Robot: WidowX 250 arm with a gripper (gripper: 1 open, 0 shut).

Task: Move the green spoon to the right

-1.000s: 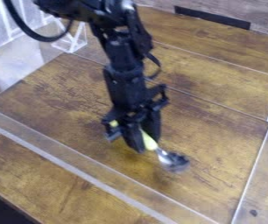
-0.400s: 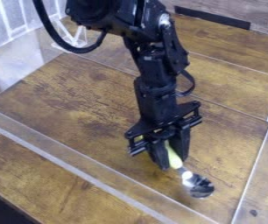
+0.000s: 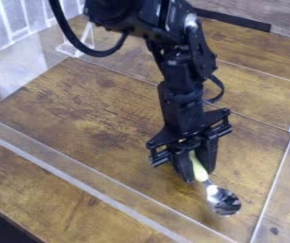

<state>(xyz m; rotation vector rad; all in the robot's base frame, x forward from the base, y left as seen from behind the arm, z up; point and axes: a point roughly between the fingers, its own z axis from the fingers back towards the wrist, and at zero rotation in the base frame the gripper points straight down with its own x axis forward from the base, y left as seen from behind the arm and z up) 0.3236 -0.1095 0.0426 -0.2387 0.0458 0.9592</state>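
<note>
While the black robot claw [image 3: 193, 169] pinches the thick yellow-green plastic handle of the green spoon [image 3: 205, 180], the spoon's long axis slants down-right, its shiny silver bowl low over the wooden table [image 3: 72, 104].

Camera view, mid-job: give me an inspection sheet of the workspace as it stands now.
Surface: wooden table inside a clear low-walled tray.
Job's things: green spoon, handle between the end effector's fingers, silver bowl low at the surface toward the near right.
Clutter: nothing seen.
Grippers: end effector shut on the spoon's handle, pointing steeply down.
Cables: black cable looping off the arm's upper part.
Surroundings: white slatted object at far left; grey wood-grain surface with a black strip at far right.
</note>
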